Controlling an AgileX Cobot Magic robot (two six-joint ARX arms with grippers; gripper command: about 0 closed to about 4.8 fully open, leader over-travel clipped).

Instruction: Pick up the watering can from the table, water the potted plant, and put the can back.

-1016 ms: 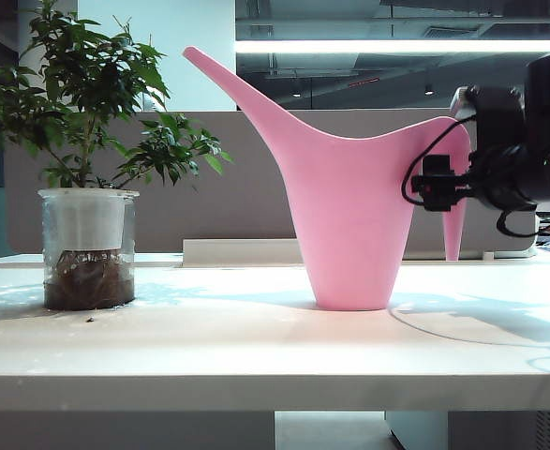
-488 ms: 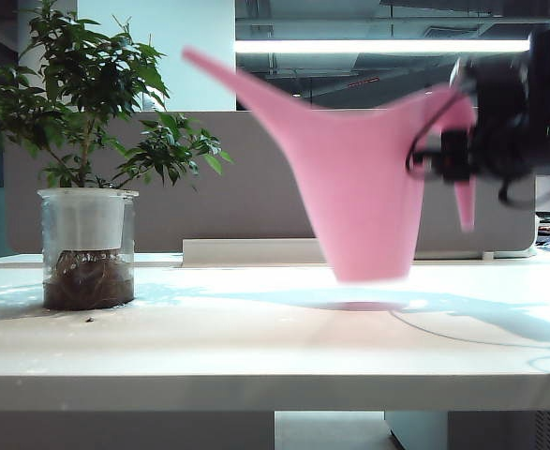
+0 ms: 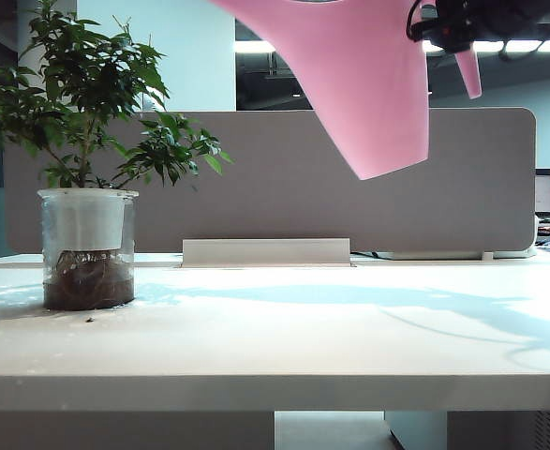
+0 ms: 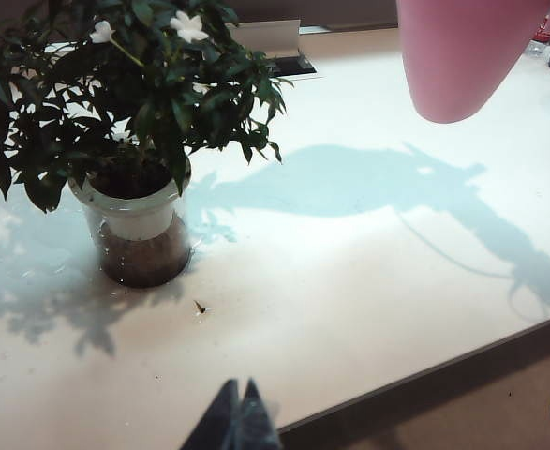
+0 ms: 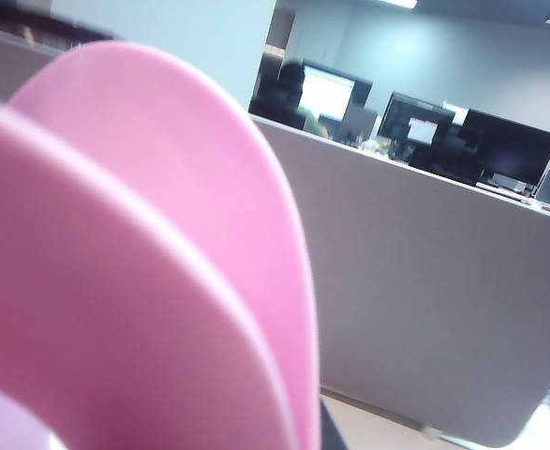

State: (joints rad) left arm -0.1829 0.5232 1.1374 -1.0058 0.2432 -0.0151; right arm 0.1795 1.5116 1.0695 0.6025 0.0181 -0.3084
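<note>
Since the earlier frames, only the can (image 3: 368, 84) has moved: it no longer stands on the table (image 3: 275, 347) but hangs high above it, tilted, right of the plant (image 3: 87, 169), which stays in place at the table's left. Its handle sits clamped in the right gripper (image 3: 448, 23) at the upper right, while the left gripper (image 4: 237, 422) waits high over the table, fingertips together and empty. Pickup appears complete; carrying the can leftward over the plant to pour is the likely next step.
</note>
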